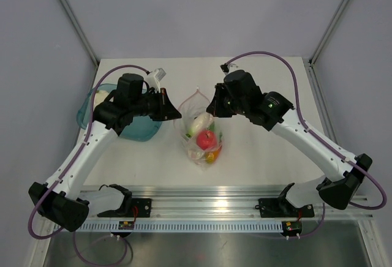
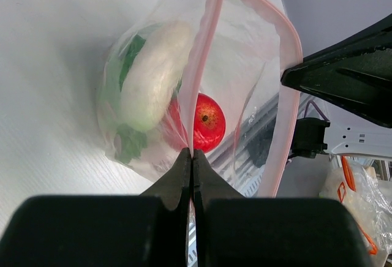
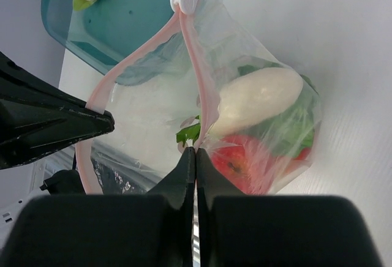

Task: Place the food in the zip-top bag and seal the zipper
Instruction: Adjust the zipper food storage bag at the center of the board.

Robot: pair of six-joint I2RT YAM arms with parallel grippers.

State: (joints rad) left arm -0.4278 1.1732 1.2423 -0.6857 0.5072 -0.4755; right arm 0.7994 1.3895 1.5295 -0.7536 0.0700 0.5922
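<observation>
Left gripper [image 2: 192, 154], right gripper [image 3: 195, 151] on zipper [image 2: 204, 52]; food [image 2: 209, 120] inside zip-top bag [image 2: 246, 65]

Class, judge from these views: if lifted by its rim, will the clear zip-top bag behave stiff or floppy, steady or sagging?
Probably floppy: the zip-top bag is thin crinkled film, and its zipper bows between the left gripper and right gripper. Likely bottom-heavy: the food lies bunched at the closed end, so it should sag and swing.
</observation>
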